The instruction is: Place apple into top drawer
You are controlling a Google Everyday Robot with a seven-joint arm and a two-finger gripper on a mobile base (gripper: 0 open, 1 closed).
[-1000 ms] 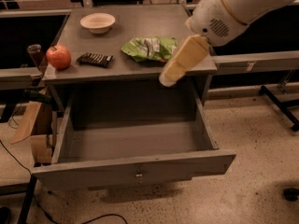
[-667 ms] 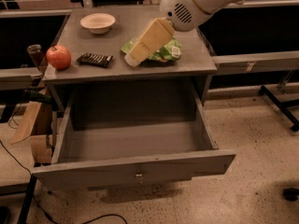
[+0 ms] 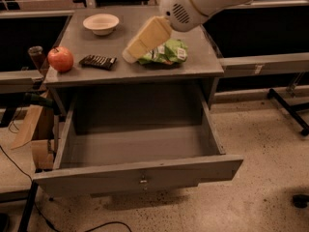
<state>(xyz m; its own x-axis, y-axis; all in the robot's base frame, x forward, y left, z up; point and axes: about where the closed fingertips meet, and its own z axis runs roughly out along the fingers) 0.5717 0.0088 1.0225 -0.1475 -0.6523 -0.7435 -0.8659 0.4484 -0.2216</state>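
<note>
Camera view: tool [image 3: 130, 55] hovers over the table [image 3: 203, 64], and I cannot tell its grip state; apple [image 3: 60, 59] sits well left of it, open top drawer [image 3: 193, 168] below.

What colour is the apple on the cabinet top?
Red-orange, in the camera view. The apple sits at the left edge; the gripper hangs by the green bag.

No text can be read. The crinkly green snack bag [image 3: 166, 52], just beside the cream gripper [image 3: 129, 56] over the grey cabinet top [image 3: 96, 42], bears an illegible white label [image 3: 181, 53].
</note>
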